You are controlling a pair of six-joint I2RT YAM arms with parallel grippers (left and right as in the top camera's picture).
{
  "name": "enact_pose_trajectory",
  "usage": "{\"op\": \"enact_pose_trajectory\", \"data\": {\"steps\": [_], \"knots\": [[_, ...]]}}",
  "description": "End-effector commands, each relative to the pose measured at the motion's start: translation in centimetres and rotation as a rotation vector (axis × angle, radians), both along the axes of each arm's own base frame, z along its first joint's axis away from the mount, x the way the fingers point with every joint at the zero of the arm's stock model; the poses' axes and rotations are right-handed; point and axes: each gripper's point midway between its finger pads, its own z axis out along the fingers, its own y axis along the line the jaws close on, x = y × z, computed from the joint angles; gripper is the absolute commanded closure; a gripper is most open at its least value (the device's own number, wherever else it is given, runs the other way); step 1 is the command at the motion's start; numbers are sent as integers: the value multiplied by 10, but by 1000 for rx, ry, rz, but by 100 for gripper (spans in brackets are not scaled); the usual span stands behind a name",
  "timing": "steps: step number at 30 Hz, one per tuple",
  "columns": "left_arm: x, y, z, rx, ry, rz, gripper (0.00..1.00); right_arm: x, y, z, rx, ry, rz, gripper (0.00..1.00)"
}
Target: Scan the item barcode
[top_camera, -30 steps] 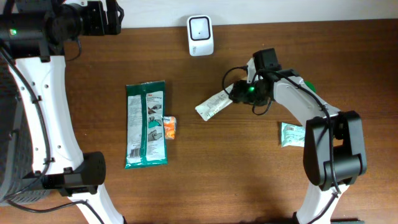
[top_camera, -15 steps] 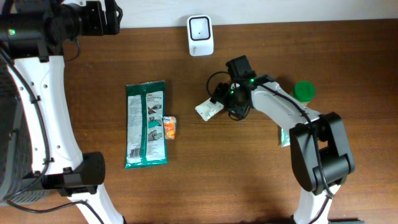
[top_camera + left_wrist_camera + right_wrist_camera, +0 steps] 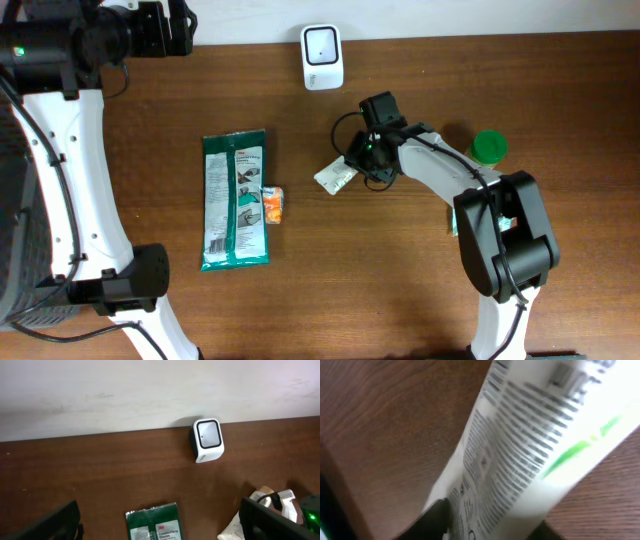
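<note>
The item, a white tube with fine print and a green stripe (image 3: pixel 337 176), lies on the brown table right of centre. My right gripper (image 3: pixel 364 160) is down on its right end. In the right wrist view the tube (image 3: pixel 530 445) fills the frame, blurred, with both black fingers (image 3: pixel 432 522) pressed against its sides: shut on it. No barcode can be made out. The white scanner (image 3: pixel 322 56) stands at the table's back edge, also seen from the left wrist as the scanner (image 3: pixel 208 440). My left gripper (image 3: pixel 160 527) hangs high at the back left, wide open and empty.
A green glove pack (image 3: pixel 235 200) lies left of centre with a small orange packet (image 3: pixel 272 204) against its right side. A round green lid (image 3: pixel 489 147) sits just behind the right arm. The pale wall (image 3: pixel 150 390) runs behind the scanner.
My right gripper slid left along the tube toward its middle, opened wider, then closed on it. The tube shifted slightly. The left arm has not moved.
</note>
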Motion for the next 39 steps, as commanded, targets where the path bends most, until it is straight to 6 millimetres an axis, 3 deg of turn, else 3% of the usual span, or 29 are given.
{"op": "enact_pose_trajectory", "data": {"steps": [1, 5, 13, 25, 30, 35, 39], "knots": [[-7, 1, 16, 7, -43, -11, 1, -16, 3, -13, 13, 47, 148, 81], [-7, 1, 16, 7, -43, -10, 1, -23, 7, -4, 103, 29, 312, 96], [-7, 1, 16, 7, -43, -11, 1, -46, 3, 12, 236, -8, 582, 96], [-7, 1, 16, 7, -43, -10, 1, -61, -15, 15, 269, 29, 626, 96], [-7, 1, 16, 7, -43, -11, 1, -64, -3, 61, 360, -162, 797, 96], [-7, 1, 16, 7, -43, -10, 1, -71, 5, 137, 389, -366, 870, 96], [-7, 1, 16, 7, -43, -10, 1, -88, 14, 200, 480, -512, 909, 96]]}}
